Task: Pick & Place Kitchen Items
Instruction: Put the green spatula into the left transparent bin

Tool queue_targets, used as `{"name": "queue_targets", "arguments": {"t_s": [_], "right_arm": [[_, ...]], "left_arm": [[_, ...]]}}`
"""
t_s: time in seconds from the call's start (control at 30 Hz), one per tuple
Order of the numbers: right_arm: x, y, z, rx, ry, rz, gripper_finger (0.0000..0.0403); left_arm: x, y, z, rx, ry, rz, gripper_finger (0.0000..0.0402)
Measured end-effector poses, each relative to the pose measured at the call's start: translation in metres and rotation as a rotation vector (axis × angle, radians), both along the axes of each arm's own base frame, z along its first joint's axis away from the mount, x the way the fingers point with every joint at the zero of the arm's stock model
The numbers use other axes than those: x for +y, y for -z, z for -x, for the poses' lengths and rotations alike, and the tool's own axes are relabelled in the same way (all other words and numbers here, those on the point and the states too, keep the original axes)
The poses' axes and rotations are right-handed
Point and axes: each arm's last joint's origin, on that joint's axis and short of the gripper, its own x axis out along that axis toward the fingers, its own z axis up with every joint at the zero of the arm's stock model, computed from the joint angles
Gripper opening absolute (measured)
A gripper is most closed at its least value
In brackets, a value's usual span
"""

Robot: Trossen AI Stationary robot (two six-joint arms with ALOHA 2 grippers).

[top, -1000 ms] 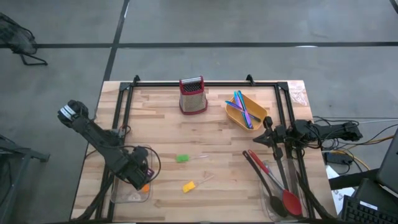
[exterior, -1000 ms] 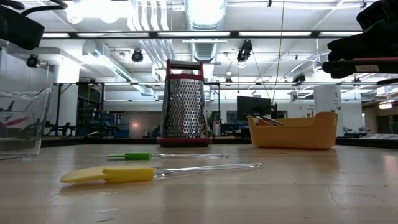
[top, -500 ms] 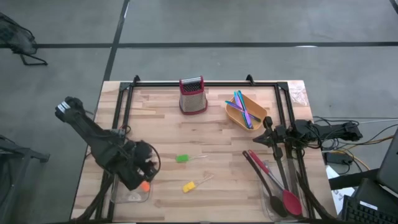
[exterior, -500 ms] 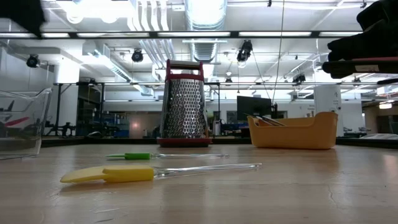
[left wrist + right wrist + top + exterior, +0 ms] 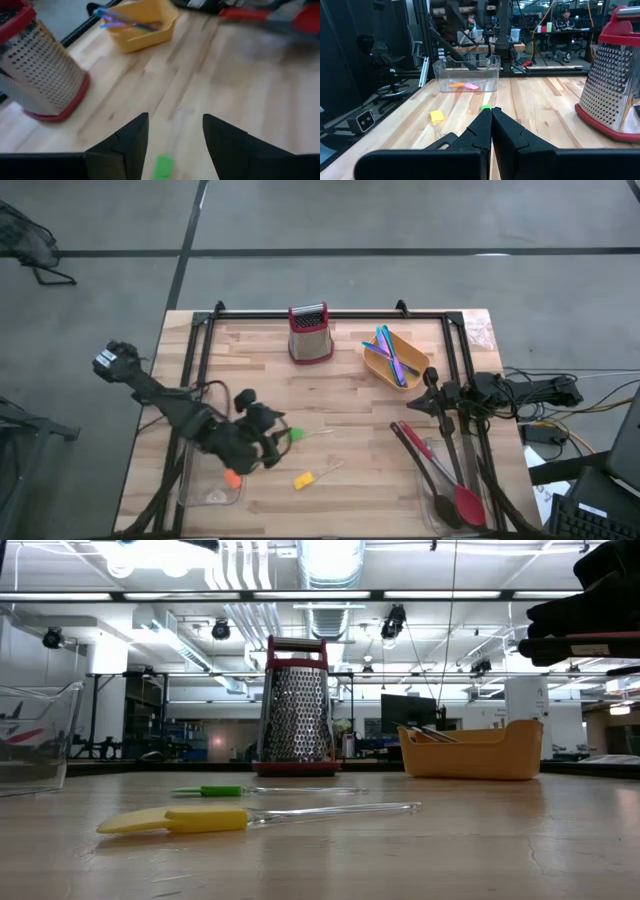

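The left pincer (image 5: pixel 275 438) hangs wide and empty just beside the green piece (image 5: pixel 292 435) on the counter (image 5: pixel 340 400). The right pincer (image 5: pixel 491 121), fingers pressed together, waits far from the green piece.

Bright ceiling lights glare in the low view; left wrist view is blurred.

Yellow piece (image 5: pixel 170 820) lies before grater (image 5: pixel 294 705).

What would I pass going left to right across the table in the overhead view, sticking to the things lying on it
clear bin with an orange piece, left hand, green piece and yellow piece at about the same point, red grater, yellow tray of sticks, black and red spoons, right hand.
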Motion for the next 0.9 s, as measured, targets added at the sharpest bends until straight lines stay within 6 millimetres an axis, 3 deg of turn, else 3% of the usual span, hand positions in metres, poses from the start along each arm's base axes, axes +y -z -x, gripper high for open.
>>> {"name": "queue_targets", "arguments": {"t_s": [0.13,0.3,0.5,0.9], "right_arm": [[0.000,0.000,0.000,0.000,0.000,0.000,0.0009],[0.000,0.000,0.000,0.000,0.000,0.000,0.0009],[0.000,0.000,0.000,0.000,0.000,0.000,0.0009],[0.000,0.000,0.000,0.000,-0.001,0.000,0.0009]], "left_arm": [[0.013,0.021,-0.019,0.113,-0.019,-0.030,0.0193],[0.028,0.064,-0.042,0.304,0.018,0.050,0.0193],[0.032,0.108,-0.065,0.458,0.104,0.081,0.0193],[0.049,0.154,-0.091,0.593,0.168,0.094,0.0193]]}}
